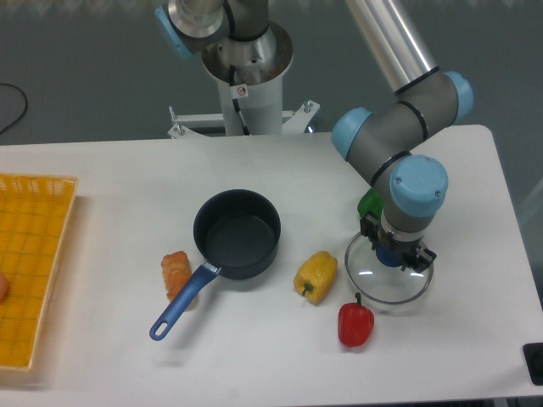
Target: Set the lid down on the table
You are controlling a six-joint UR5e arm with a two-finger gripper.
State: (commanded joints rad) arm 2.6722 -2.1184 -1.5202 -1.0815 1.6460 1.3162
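Dark grey floor (85, 76) lies behind.

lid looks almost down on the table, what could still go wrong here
1. The lid sits very close to the red pepper; its rim could land on it or nudge it, leaving the lid tilted.
2. The green object lies just behind the gripper, so a retreat that way might knock it.
3. Releasing before the glass is flat on the table could make it drop or slide.

The table (280, 178) is plain white. The saucepan (237, 233) is black with a blue handle. The lid (389, 278) is clear glass, metal-rimmed, blue-knobbed. Peppers: yellow (316, 275), red (355, 323), green (370, 203). The tray (32, 263) is yellow, grid-patterned.
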